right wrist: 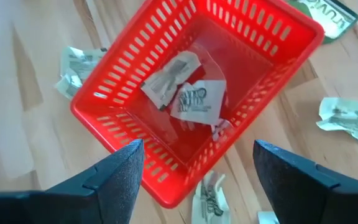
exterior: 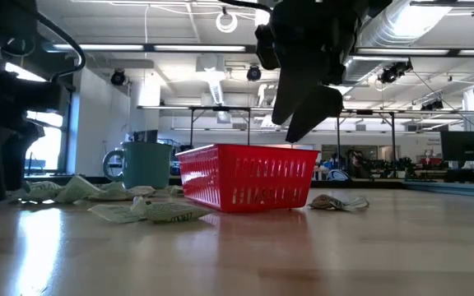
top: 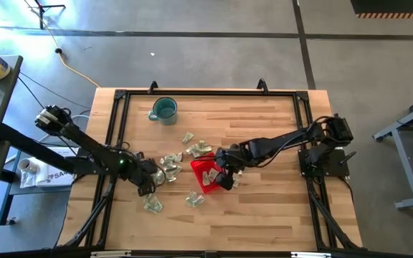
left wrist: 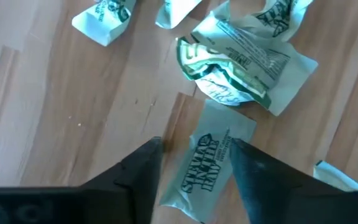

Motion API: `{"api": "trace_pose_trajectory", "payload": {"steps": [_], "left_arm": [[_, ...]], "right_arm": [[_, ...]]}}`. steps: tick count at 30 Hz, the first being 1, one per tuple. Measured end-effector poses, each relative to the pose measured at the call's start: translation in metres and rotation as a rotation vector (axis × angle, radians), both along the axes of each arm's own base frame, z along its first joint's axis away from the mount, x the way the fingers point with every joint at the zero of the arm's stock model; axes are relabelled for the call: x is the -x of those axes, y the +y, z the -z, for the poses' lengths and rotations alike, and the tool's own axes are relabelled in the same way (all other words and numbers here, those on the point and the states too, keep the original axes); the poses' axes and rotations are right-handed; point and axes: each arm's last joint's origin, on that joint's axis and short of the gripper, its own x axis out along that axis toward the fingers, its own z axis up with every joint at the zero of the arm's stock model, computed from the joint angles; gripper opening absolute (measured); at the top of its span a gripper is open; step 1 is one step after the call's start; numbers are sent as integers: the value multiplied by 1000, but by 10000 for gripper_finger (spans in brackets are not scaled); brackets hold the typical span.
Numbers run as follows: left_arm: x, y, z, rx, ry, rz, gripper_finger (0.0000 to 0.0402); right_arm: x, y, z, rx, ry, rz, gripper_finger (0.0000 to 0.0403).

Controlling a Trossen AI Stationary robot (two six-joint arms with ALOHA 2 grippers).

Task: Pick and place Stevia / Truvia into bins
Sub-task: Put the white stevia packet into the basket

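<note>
With the left gripper [left wrist: 194, 165] spread wide over one flat sachet [left wrist: 205, 163], its fingers could skid off the paper, while the right gripper [right wrist: 194, 165] hangs open and empty above the red bin [right wrist: 104, 118].

Sachet between the left gripper's fingers [left wrist: 208, 167]: we read "STEVIA IN THE RAW".
Crumpled sachet beside it [left wrist: 241, 59]: small print, we cannot read it.
Sachets in the red bin [right wrist: 194, 99]: print is illegible.

Red bin [top: 208, 174] sits mid-table; right gripper [top: 226, 177] hangs above it, fingers apart. Two sachets [right wrist: 185, 93] lie inside the bin. Loose sachets [top: 169, 163] scatter left of the bin. Left gripper [top: 148, 183] straddles one sachet [left wrist: 205, 163], fingers spread. Mug [top: 163, 110] stands behind, toward the table's far edge.
</note>
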Motion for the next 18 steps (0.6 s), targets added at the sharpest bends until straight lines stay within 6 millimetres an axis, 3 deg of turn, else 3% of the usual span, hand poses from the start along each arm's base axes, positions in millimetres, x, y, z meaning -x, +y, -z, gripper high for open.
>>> {"api": "trace_pose_trajectory", "payload": {"steps": [3, 9, 15, 18], "left_arm": [[-1, 4, 0, 13, 16, -7, 160], [-13, 8, -12, 58, 31, -83, 30], [-35, 16, -54, -25, -24, -187, 41], [-56, 17, -84, -19, -160, -160, 33]], "right_arm": [[4, 1, -3, 15, 9, -2, 292], [26, 3, -34, 148, -27, 44, 291], [70, -2, -73, 286, -23, 208, 291], [89, -6, -82, 310, 16, 258, 291]]}}
